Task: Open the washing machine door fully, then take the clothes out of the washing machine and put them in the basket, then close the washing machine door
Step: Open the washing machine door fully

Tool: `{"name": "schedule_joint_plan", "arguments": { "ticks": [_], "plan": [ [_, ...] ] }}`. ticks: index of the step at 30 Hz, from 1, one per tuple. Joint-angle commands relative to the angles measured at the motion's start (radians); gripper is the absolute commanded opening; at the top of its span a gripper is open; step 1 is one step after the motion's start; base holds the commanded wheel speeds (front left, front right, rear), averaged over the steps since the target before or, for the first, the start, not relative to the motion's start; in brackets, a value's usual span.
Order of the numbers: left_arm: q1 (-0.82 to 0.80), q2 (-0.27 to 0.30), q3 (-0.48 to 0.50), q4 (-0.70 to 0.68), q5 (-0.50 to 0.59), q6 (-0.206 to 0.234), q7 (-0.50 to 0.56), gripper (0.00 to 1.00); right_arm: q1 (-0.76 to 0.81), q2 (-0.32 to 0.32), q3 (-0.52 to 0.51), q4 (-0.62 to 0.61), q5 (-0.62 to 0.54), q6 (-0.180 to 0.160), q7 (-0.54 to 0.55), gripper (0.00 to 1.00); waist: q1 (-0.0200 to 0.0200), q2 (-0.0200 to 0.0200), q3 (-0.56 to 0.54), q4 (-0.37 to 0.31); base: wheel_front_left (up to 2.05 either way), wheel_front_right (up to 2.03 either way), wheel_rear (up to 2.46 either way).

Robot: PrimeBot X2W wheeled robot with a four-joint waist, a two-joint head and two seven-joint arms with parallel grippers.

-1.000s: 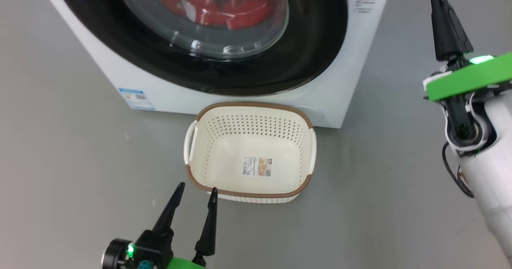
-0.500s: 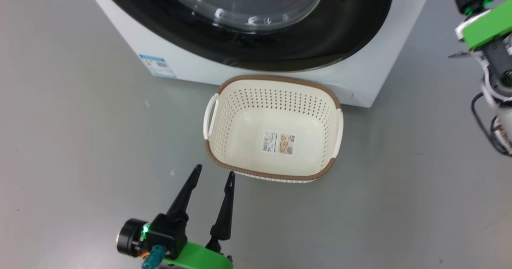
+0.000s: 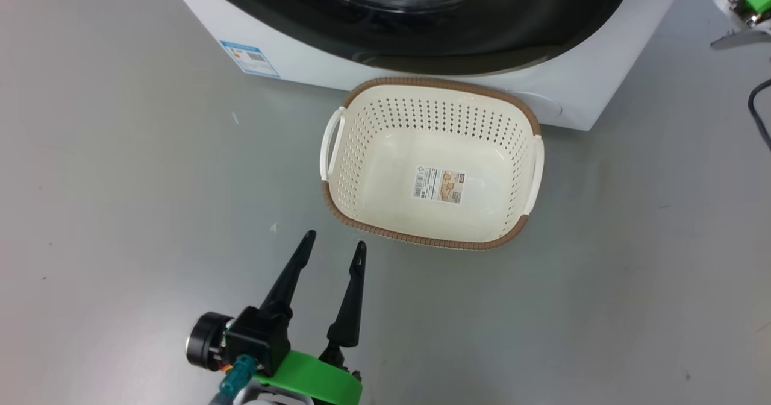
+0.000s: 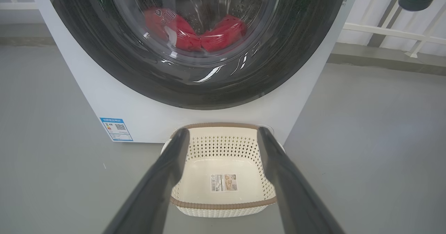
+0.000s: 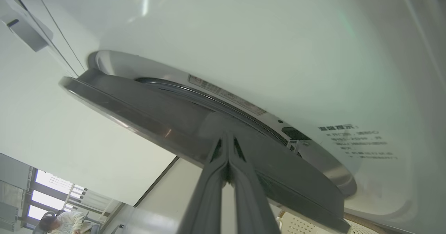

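Head view looks down on the cream basket, which stands empty on the grey floor right against the foot of the washing machine, under its door and off to the side of the blue label. The left hand hangs low on the side of the basket away from the machine, its two dark fingers spread wide and released, grasping nothing.

In the left wrist view the washing machine door lies across the opening, and the red clothes sit heaped behind its glass, low in the drum.

The right wrist view puts the right hand up at the outer edge of the door's rim, at the side of the machine's front. Its fingers are clenched flat together with nothing between them. Their tips lie over the rim's dark face; whether they touch it I cannot tell. A narrow gap runs between rim and white front there, for the door is already unlatched and ajar.

By my reading the first step is in hand: the door is not swung open and no garment is out. The next move seems to call for the closed fingertips to hook behind the rim's edge and draw it away from the machine along the hinge's arc, without slipping off the glossy surface or knocking the basket below.
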Motion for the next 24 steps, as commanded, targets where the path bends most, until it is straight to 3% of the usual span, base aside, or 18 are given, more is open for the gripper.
{"name": "schedule_joint_plan", "arguments": {
  "ticks": [1, 12, 24],
  "plan": [
    [-0.022, 0.009, 0.023, -0.027, -0.009, 0.007, -0.012, 1.0, -0.024, 0.0, 0.008, -0.013, 0.005, 0.001, 0.012, 0.0, 0.0, -0.0001, 0.012, 0.003, 0.0, 0.0, 0.0],
    [-0.048, 0.009, -0.014, -0.033, -0.028, 0.009, -0.012, 1.0, -0.09, 0.018, -0.035, 0.056, 0.096, 0.001, 0.159, 0.0, 0.0, -0.0001, 0.047, 0.021, 0.0, 0.0, 0.0],
    [-0.062, 0.009, -0.043, -0.037, -0.049, 0.017, -0.012, 1.0, -0.151, 0.038, -0.045, 0.132, 0.114, 0.001, 0.294, 0.0, 0.0, -0.0001, 0.07, 0.04, 0.0, 0.0, 0.0]
  ]
}}
